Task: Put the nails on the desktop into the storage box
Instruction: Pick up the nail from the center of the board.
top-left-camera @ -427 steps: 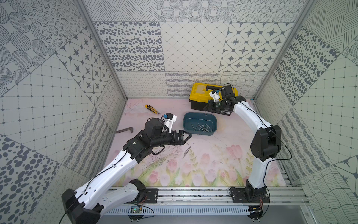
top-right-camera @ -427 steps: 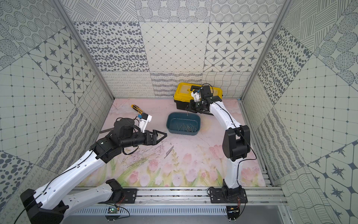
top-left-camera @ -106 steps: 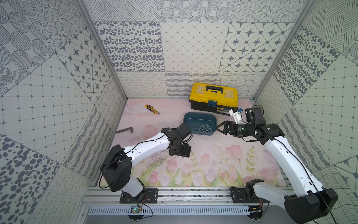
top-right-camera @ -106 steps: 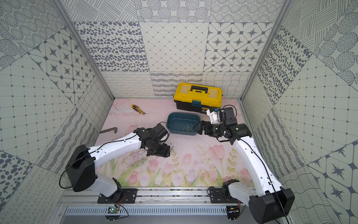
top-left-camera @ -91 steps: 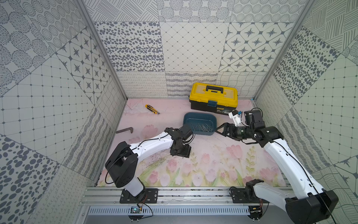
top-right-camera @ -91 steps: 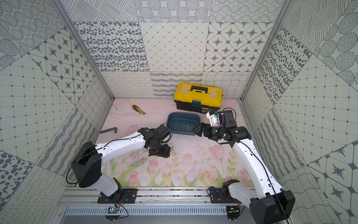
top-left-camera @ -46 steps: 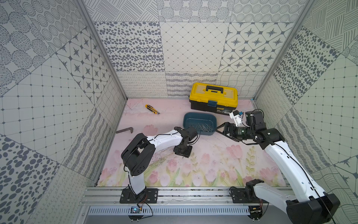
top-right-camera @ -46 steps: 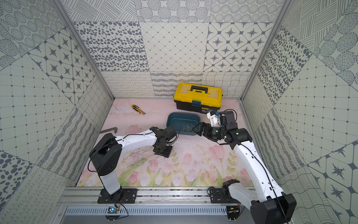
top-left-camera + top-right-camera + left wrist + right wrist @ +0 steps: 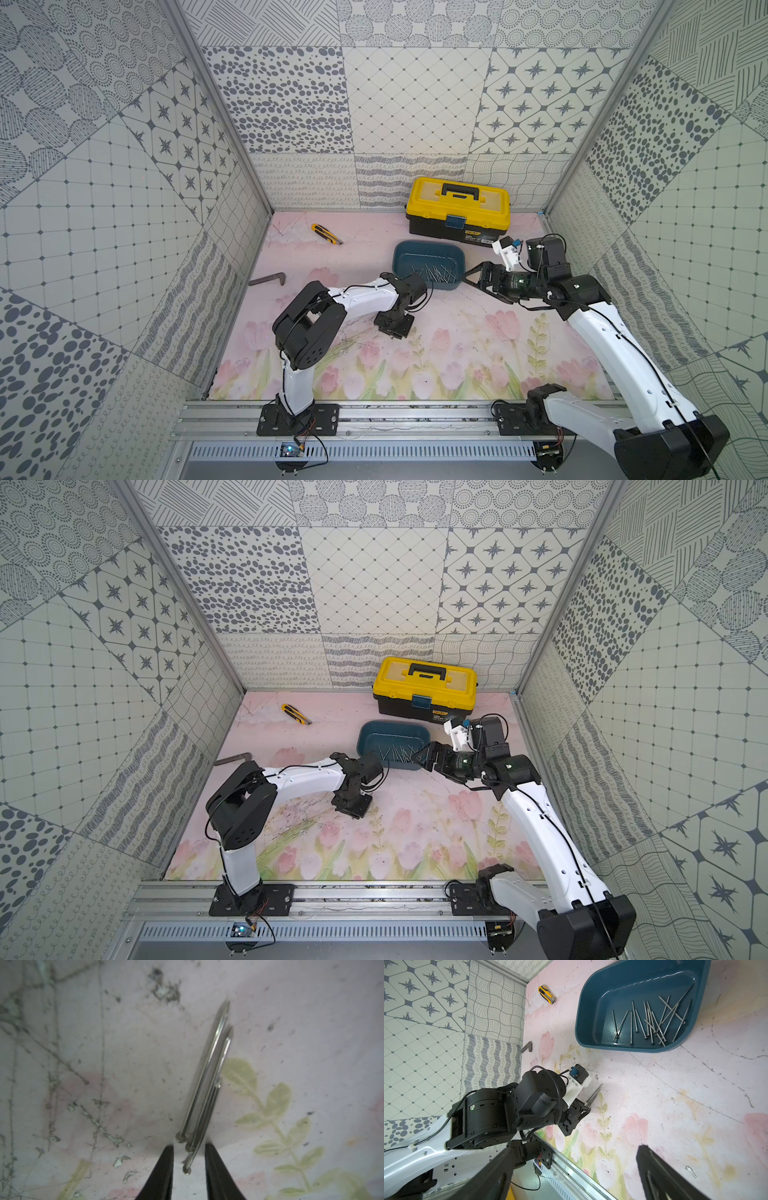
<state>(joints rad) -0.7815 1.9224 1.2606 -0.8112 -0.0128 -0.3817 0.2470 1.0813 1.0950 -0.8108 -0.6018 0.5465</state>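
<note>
Three thin grey nails (image 9: 207, 1084) lie side by side on the pink flowered desktop (image 9: 457, 332). My left gripper (image 9: 188, 1147) points down at them, its black fingers either side of the nail heads with a narrow gap left, so it is still open. In both top views this gripper (image 9: 392, 326) (image 9: 351, 804) stands in front of the teal storage box (image 9: 428, 249) (image 9: 392, 727). Several nails (image 9: 652, 1020) lie inside the box (image 9: 583, 1022). My right gripper (image 9: 478, 279) (image 9: 575, 1149) hovers wide open and empty by the box's right end.
A yellow-and-black toolbox (image 9: 457, 212) stands at the back wall behind the box. A yellow utility knife (image 9: 327, 233) lies at the back left. A dark L-shaped bar (image 9: 268, 279) rests by the left wall. Patterned walls close in three sides.
My left gripper's jaws have narrowed around the nails, and the left arm's elbow has swung forward and to the right. The right arm has barely shifted.
</note>
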